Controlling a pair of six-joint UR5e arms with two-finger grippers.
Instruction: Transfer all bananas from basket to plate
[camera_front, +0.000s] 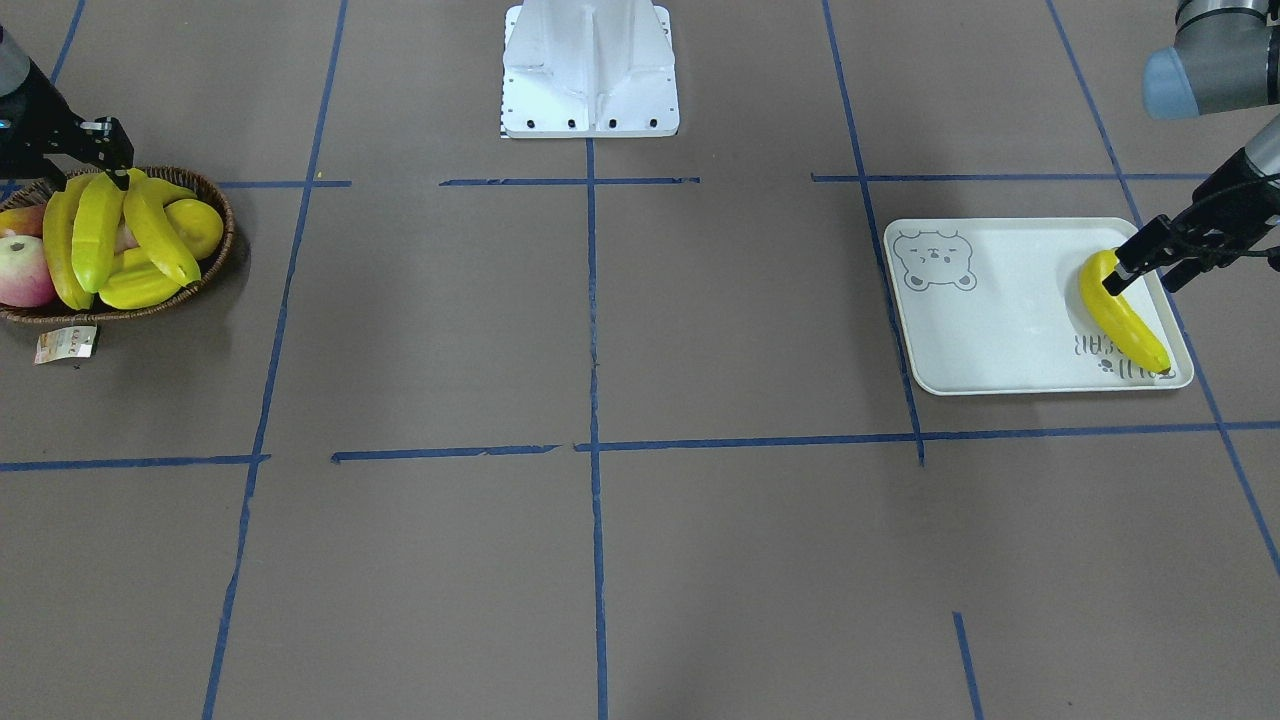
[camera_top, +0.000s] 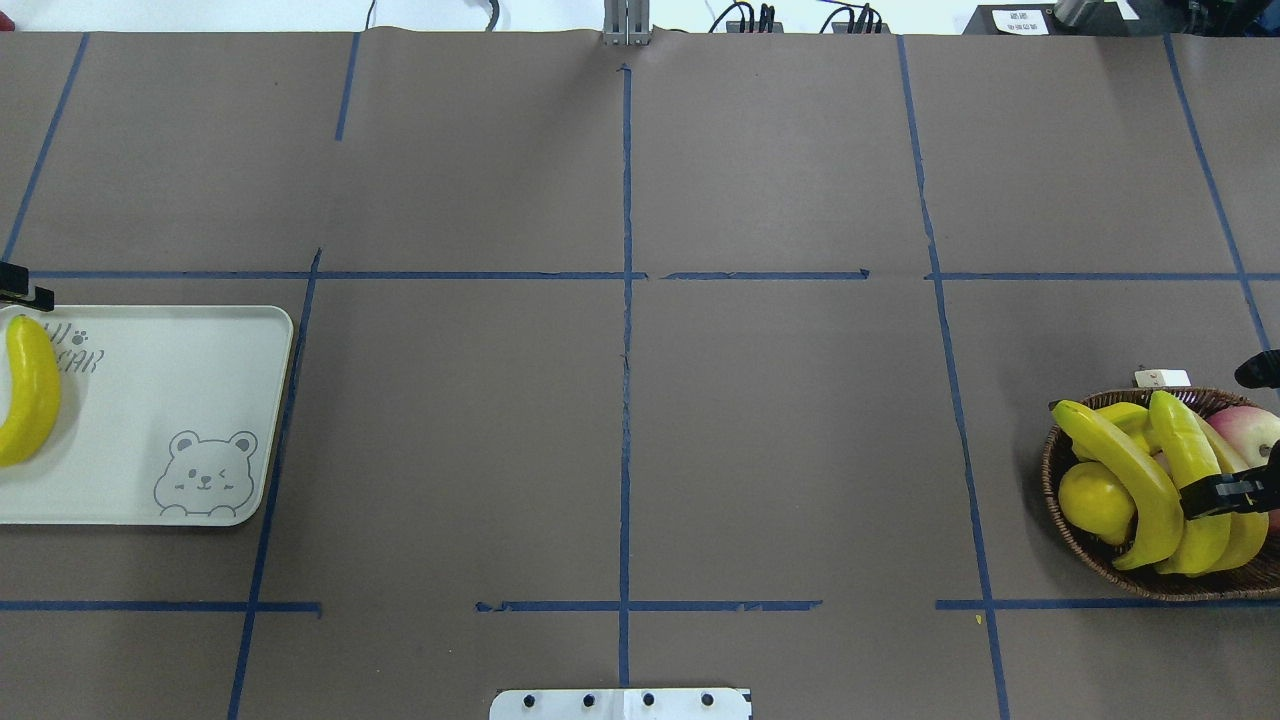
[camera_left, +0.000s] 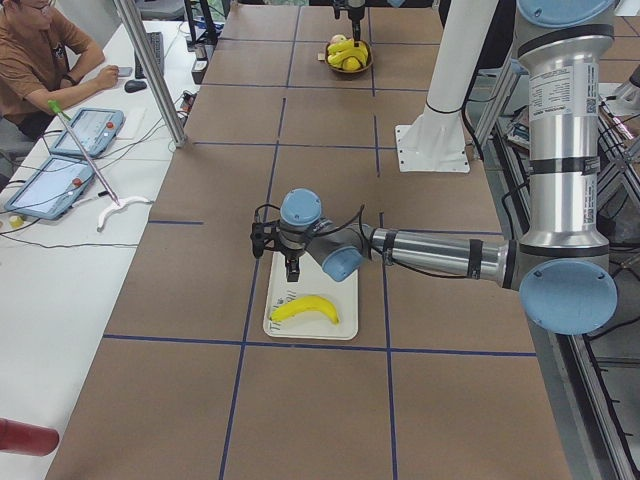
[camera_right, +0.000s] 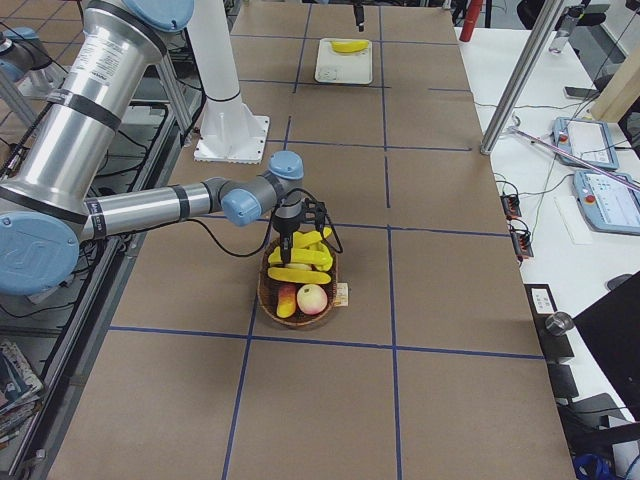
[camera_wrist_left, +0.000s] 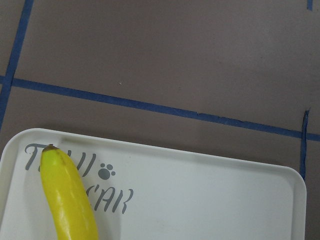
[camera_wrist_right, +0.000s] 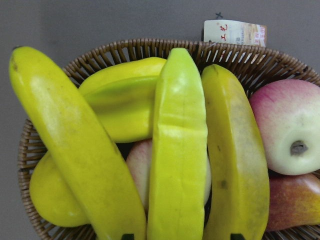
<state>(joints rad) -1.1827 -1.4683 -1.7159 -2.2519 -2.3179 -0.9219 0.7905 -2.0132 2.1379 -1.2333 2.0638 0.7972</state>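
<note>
While the tabletop (camera_top: 780, 450) bears the plate (camera_top: 150, 400) with one banana (camera_top: 30, 390) and the basket (camera_wrist_right: 125, 50) with three bananas (camera_top: 1130, 480), the spread right tool (camera_wrist_right: 181, 236) should straddle the middle banana (camera_wrist_right: 177, 150) squarely before closing, the left tool (camera_front: 1155, 268) hanging open above the plate.

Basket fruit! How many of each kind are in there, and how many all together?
Bananas: 3
Starfruit: 1
Lemon: 1
Red or pink round fruit: 3, one mostly hidden under the bananas
Total: 8
</note>
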